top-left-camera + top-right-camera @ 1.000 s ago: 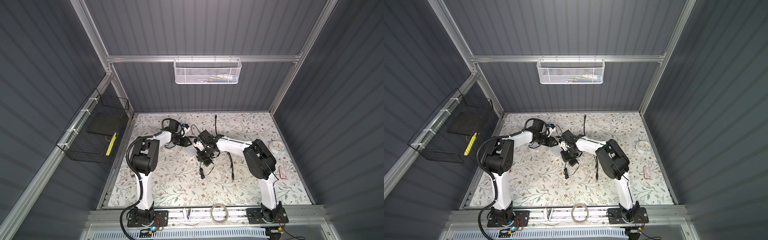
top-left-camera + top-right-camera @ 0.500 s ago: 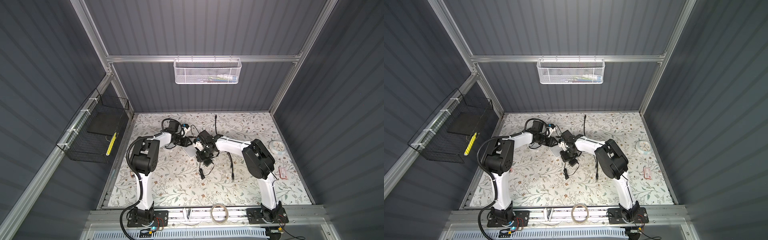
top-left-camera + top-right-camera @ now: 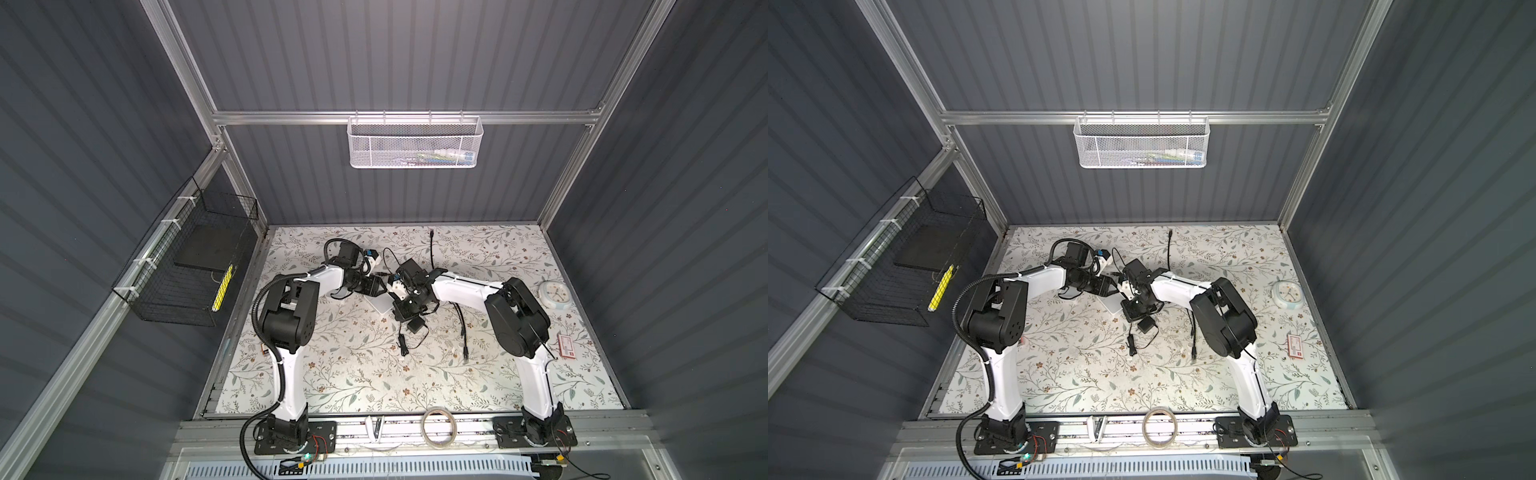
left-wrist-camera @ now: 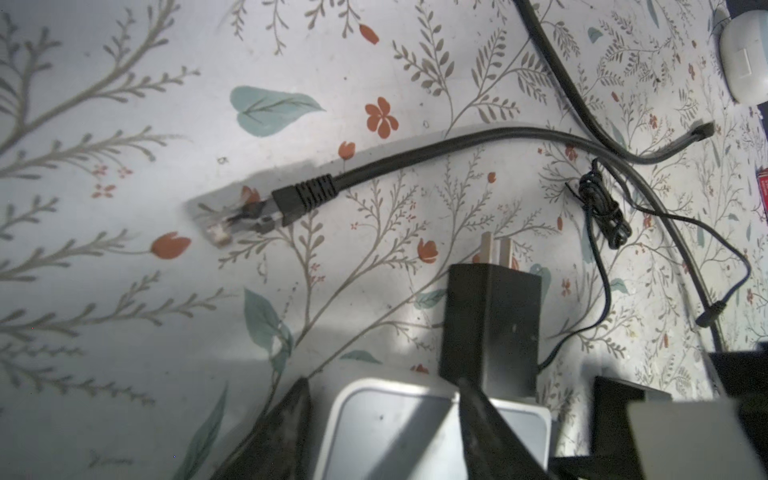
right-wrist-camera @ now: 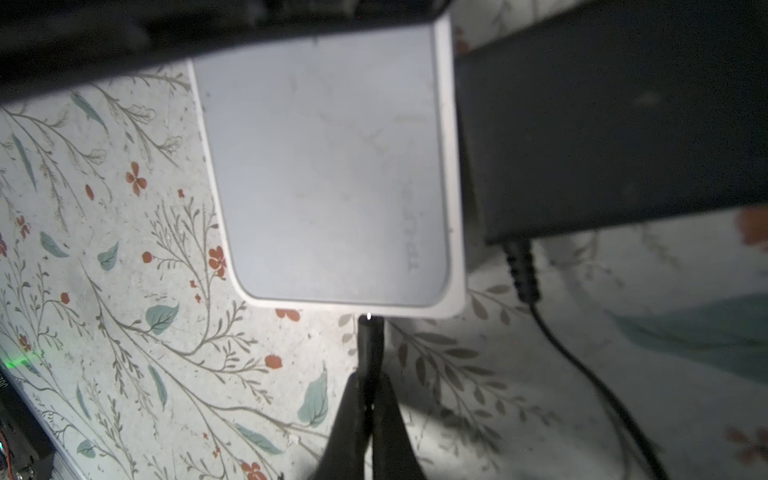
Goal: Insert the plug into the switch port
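1. My left claw (image 4: 383, 384): jaws apart, straddling a corner of the white rounded-square plastic switch (image 5: 324, 166), mid-table.
2. My right claw (image 5: 369, 380): pinched on the thin black barrel plug (image 5: 369, 336), its tip touching the switch's edge; seating unclear.
3. A black boxy power adapter (image 4: 490, 324): just beside the switch, near-right.

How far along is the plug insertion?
Done: the right hand is shut on the plug, and the plug's tip meets the edge of the white switch. In hand: the push in; the left hand is open at the switch. Left: seating and release. The port is hidden, so I cannot tell if the plug is in.
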Tool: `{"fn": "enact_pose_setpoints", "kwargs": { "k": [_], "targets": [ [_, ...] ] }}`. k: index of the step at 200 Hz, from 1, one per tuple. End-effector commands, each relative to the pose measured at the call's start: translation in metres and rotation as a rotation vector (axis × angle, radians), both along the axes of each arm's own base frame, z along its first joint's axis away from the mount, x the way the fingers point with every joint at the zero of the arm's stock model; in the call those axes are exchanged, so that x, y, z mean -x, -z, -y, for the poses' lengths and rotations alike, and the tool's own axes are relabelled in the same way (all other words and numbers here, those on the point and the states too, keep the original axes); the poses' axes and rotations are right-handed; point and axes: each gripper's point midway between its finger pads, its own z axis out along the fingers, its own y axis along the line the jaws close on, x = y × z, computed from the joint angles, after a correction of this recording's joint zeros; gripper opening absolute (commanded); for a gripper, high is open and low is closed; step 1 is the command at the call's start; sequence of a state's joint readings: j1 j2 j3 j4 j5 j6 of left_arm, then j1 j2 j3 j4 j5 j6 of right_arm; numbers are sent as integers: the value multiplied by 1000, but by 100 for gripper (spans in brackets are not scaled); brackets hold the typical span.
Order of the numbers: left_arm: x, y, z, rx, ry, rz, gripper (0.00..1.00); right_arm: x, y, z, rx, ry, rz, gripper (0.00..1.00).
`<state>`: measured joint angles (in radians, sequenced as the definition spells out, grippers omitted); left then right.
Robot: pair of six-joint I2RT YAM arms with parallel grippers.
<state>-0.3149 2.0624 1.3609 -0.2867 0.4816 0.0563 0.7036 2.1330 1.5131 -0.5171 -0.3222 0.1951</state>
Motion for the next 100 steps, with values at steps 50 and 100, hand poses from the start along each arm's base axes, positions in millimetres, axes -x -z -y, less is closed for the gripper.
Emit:
{"fn": "enact_pose_setpoints", "kwargs": {
  "k": [50,100],
  "targets": [
    [22,6,-18,-82,-38,-94,65,-12,-19,-11,-69,-33,99,0],
    [26,18,-17,-66,-30,-127,63,-4,-17,-14,-88,-69,78,0]
  ]
}}
